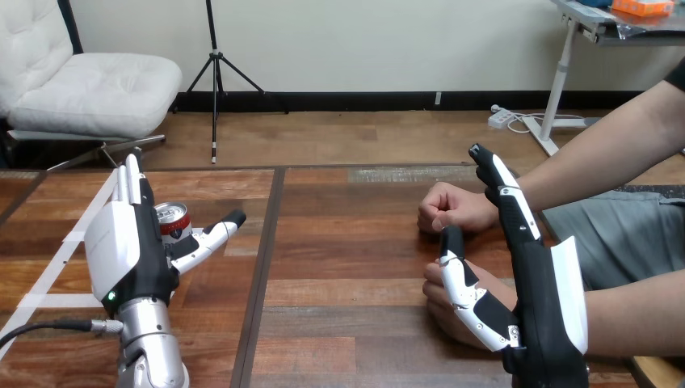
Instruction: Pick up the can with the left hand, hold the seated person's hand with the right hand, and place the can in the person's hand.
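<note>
Twice hovering unclosed: bracketing the can [171, 218] on the table [347, 242] with the spread left hand [121, 242], flanking the person's hand [436, 301] with the spread right hand [549, 307], needing a square wrap before lifting.

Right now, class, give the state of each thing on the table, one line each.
can: upright, between the left hand's fingers and thumb
left hand: open, fingers straight
right hand: open, thumb above the person's nearer hand
person's nearer hand: loosely curled
person's farther hand: closed in a fist
</note>
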### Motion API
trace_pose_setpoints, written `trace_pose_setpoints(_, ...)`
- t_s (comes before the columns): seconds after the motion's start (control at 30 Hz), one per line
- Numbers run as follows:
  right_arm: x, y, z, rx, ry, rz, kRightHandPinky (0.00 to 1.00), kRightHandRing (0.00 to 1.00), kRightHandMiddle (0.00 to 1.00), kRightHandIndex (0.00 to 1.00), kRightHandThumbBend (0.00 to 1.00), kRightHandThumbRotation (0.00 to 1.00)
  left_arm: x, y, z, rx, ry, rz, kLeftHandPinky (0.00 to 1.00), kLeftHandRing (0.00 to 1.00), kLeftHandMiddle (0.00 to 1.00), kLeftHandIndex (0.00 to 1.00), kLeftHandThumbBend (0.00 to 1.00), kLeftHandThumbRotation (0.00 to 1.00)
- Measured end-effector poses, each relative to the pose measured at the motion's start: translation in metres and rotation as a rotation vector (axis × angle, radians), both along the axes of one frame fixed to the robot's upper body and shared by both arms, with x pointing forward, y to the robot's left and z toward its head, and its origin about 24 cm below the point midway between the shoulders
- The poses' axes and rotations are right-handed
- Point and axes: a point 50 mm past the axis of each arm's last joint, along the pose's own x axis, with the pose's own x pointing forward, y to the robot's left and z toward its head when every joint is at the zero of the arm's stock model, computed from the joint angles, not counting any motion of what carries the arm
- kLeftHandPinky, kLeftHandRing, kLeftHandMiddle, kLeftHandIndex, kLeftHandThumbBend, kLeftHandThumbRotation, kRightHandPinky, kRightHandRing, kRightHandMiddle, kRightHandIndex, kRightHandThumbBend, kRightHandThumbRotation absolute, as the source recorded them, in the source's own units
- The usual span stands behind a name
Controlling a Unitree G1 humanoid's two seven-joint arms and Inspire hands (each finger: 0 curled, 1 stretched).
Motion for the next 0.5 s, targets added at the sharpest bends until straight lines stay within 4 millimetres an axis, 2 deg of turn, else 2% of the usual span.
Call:
trace_pose_setpoints(0.33,0.0,-0.0012,0.0,-0.004,0.0,-0.002,0.91,0.93,0.93,0.91,0.12,0.27,-0.0015,0.0003,-0.0019,0.003,-0.007,0.018,0.82,0.95,0.99,1.0,0.99,0.52)
trace_pose_setpoints(0.5,0.0,-0.0016,-0.0001,-0.006,0.001,-0.001,0.92,0.93,0.93,0.91,0.13,0.32,-0.0021,0.0008,-0.0024,0.005,-0.011,0.027,0.82,0.95,0.98,1.0,0.98,0.52)
